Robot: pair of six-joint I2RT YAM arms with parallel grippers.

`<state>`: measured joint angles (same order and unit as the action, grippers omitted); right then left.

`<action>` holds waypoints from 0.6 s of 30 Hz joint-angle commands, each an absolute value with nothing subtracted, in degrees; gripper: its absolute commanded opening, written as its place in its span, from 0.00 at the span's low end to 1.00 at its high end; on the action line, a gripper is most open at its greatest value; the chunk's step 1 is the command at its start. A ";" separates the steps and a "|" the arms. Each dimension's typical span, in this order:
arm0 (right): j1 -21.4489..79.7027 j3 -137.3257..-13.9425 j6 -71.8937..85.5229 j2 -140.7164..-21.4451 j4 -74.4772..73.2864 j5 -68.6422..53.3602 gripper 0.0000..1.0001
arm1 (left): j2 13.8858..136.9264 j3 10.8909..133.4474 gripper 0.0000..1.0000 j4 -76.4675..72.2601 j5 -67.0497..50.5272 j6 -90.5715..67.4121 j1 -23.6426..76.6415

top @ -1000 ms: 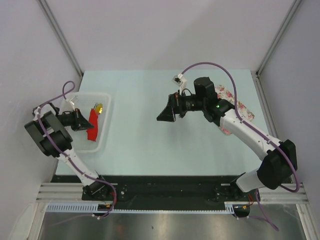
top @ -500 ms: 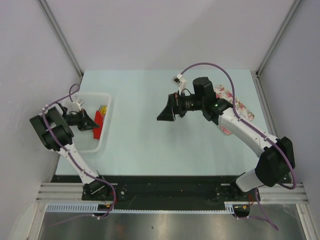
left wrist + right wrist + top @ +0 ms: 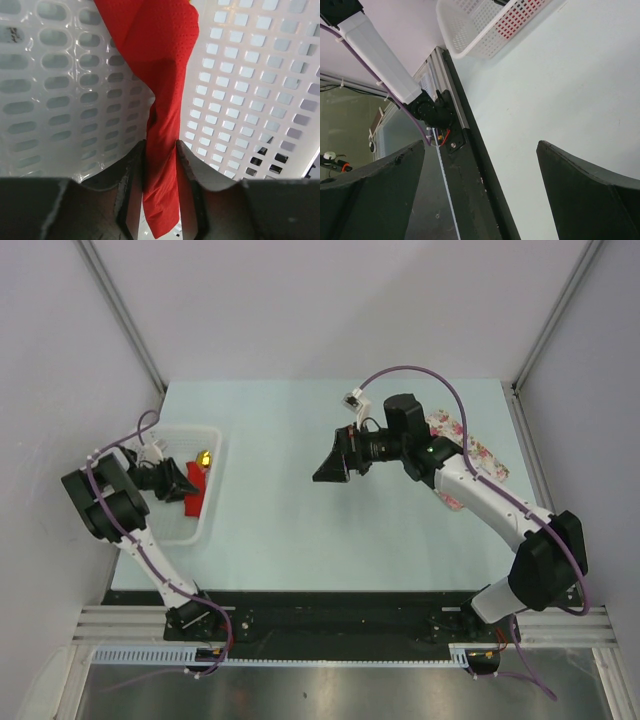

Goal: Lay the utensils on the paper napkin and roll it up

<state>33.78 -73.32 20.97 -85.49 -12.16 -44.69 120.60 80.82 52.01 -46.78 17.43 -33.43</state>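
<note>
The red paper napkin [image 3: 196, 485] lies bunched inside the white basket [image 3: 205, 530] at the table's left. In the left wrist view a strip of the paper napkin [image 3: 160, 100] runs down between the fingers of my left gripper [image 3: 160, 145]. Those jaws stand slightly apart around it, with a sliver of gap beside the paper low down. From above, my left gripper [image 3: 185, 485] reaches into the basket from the left. A gold spoon bowl [image 3: 206, 457], one of the utensils, shows just behind the napkin. My right gripper [image 3: 330, 468] hovers open and empty over the table's middle.
A white cloth with pink flowers [image 3: 475, 455] lies at the right, under the right arm. The basket's perforated walls [image 3: 250, 75] close in around the left fingers. The right wrist view shows the basket [image 3: 485, 25] far off and the black base rail [image 3: 470, 175].
The left gripper dropped lower, bringing the hanging napkin down into the basket, and its jaws have parted. The right arm has barely moved.
</note>
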 commanded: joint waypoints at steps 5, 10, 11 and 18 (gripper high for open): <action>33.66 -75.94 22.15 -86.13 -10.99 -46.49 1.00 | 113.47 77.96 0.45 45.97 -39.81 16.43 -32.70; 33.66 -76.11 22.23 -86.04 -11.16 -46.32 1.00 | 111.53 77.78 0.46 45.09 -39.55 16.35 -32.08; 33.58 -76.20 22.24 -86.04 -11.08 -46.41 1.00 | 111.53 77.87 0.47 45.00 -39.55 16.35 -32.08; 33.66 -76.64 22.15 -85.87 -11.78 -46.67 1.00 | 107.06 76.29 0.50 40.44 -37.71 13.98 -32.17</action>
